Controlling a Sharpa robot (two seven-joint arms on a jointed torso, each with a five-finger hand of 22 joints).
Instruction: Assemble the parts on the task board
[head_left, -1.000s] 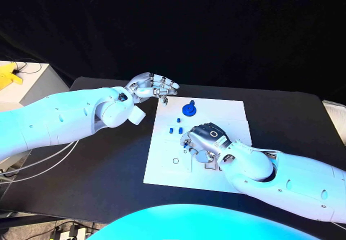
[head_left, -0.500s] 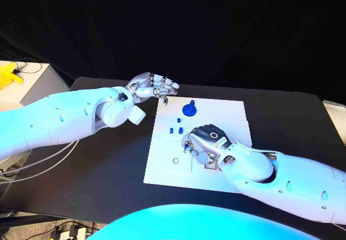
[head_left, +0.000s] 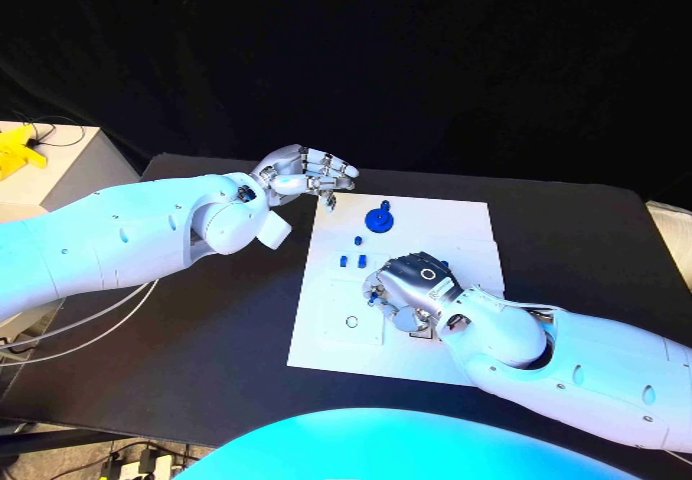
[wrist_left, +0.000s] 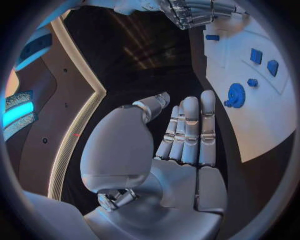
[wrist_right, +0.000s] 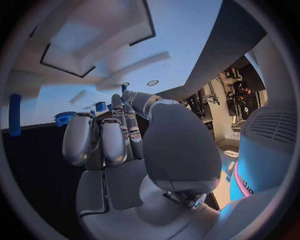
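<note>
Black tabletop (head_left: 188, 320) is seen across the middle and lower frame of the head view, against a dark background. White task board (head_left: 447, 225) lies at the centre of it, tilted slightly.

Left hand (head_left: 306, 172) is seen at upper centre-left, just off the board's upper-left corner. Its fingers (wrist_left: 190, 125) are extended side by side in the left wrist view and nothing is held in them.

Right hand (head_left: 408, 285) is placed palm-down over the board's centre-right. Its fingers (wrist_right: 103, 142) are curled inward; whether a part is grasped under them cannot be told.

Round blue part (head_left: 378, 219) sits on the board's upper area, apart from both hands. Two small blue parts (head_left: 352, 260) are side by side at the board's left-centre, just left of the right hand, with a smaller blue part (head_left: 358, 240) above them. A small ring-shaped hole (head_left: 352, 322) is noted near the board's lower left.
</note>
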